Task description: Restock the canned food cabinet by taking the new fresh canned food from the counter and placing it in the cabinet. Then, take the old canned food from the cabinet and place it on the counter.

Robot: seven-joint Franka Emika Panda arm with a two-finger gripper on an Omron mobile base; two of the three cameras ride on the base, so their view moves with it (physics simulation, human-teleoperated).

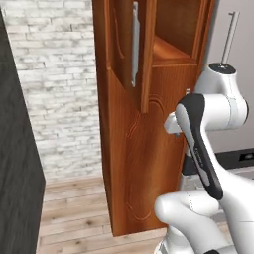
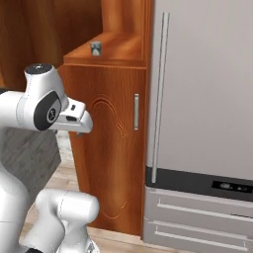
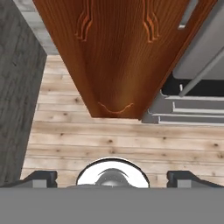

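Reddish-brown cabinet (image 3: 116,57) is standing ahead of my fingers (image 3: 41,178), lower door shut. I am holding them spread wide, gripping nothing, over plank floor (image 3: 109,140). Small blue-and-white can (image 2: 95,48) is sitting on the open shelf (image 2: 116,52), well above them.

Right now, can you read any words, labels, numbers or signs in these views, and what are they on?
No text can be read.
The small can on the open cabinet shelf: its label is too small and blurred to read.
The fridge's dark panel: faint light marks, too small to read.
The wooden cabinet door: carved lines, no lettering.
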